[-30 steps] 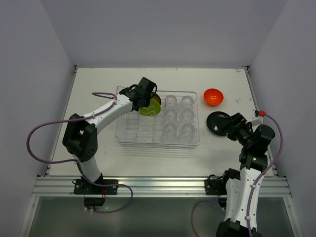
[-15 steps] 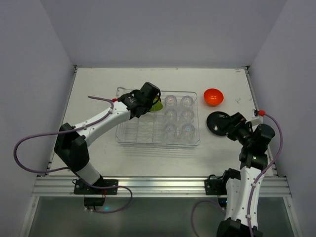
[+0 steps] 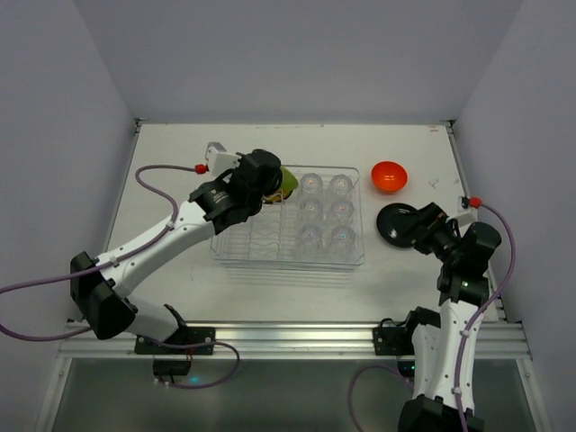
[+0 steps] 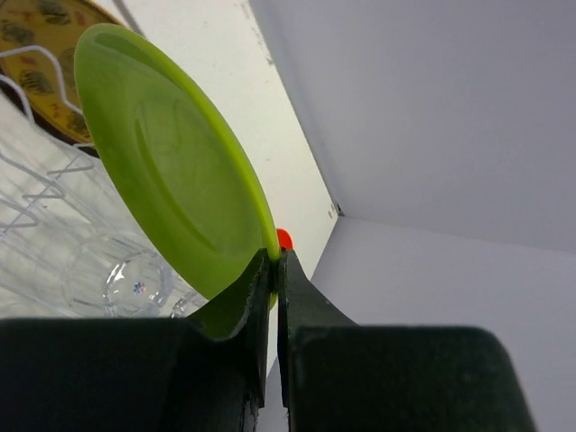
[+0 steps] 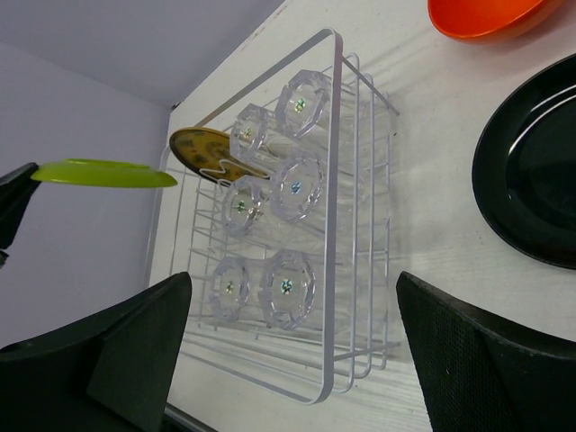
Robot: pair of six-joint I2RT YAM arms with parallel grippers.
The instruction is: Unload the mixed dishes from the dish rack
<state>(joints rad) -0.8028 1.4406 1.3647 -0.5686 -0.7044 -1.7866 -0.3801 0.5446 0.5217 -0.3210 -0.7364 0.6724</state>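
the left gripper is pinched shut on the thin rim of the lime-green plate, held up over the far side of the dish rack; i'd judge it best carried slowly and level past the olive patterned plate leaning in the slots, since a smooth glossy disc gripped by one edge may swivel. the right gripper rests with jaws wide apart and empty beside the black plate, near the orange bowl. six clear faceted glass cups sit in the ribbed rack, mouth up or down i cannot tell.
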